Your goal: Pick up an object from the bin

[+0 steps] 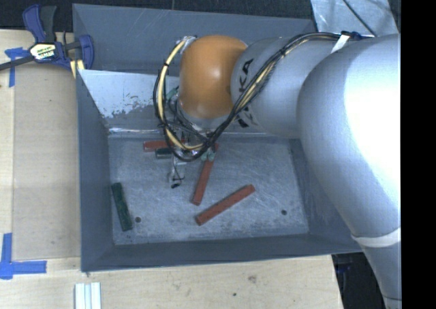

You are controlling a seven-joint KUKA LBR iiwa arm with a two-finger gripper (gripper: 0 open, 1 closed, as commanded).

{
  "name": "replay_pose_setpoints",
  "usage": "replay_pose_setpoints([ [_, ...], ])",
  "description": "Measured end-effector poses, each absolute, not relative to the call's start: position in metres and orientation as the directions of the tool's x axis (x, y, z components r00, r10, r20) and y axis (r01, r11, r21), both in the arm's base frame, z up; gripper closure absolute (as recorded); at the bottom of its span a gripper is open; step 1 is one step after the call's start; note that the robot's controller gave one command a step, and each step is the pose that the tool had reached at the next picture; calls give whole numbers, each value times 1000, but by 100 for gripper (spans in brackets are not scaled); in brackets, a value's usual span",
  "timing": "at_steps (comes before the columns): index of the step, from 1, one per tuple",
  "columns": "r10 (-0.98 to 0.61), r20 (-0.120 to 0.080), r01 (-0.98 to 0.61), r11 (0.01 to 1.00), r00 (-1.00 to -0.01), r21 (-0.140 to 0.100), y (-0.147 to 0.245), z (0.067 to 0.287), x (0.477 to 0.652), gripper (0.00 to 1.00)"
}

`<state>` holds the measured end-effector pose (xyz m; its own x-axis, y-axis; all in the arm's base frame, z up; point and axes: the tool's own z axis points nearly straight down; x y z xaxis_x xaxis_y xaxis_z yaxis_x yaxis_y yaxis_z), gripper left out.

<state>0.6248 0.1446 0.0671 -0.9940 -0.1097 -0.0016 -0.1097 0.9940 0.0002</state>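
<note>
1. Camera view, container: grey metal bin (92, 185). The floor is sparsely stocked, with single items and no heap.
2. Camera view, robot: the arm (327, 110) enters from the right. Its orange cover (208, 76) and cables (170, 131) hang over the back-centre of the floor. The gripper (178, 175) sits low beneath them, close to the floor.
3. Claw state: cannot tell whether it is released or clenched. Nothing is seen gripped.
4. Nearest item: upper red-brown stick (201, 183), steeply slanted, mid-floor, just beside the gripper on its right. By nearness alone it is judged the likeliest pick.
5. Other stock:
   - lower red-brown stick (225, 205), lying toward the front and apart from the upper one;
   - dark green bar (122, 207), at the foot of the left wall, well apart;
   - short red piece (154, 145), by the back wall.
6. Handling note (judgement): the sticks are thin and lie flat. A good grasp would straddle the narrow width near mid-length, with the claw turned square to the slant and brought fully to the floor before closing. It should stay clear of the neighbouring stick.
7. Hidden or unclear:
   - the upper stick's top end runs under the cables;
   - the cover and wiring mask most of the gripper body;
   - whether the gripper touches the floor or the stick cannot be made out;
   - a small dark item beside the short red piece is unidentifiable.
</note>
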Motion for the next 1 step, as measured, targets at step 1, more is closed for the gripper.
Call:
replay_pose_setpoints([
  [1,-109,-5,-109,994,-994,1,145,71,626,100],
])
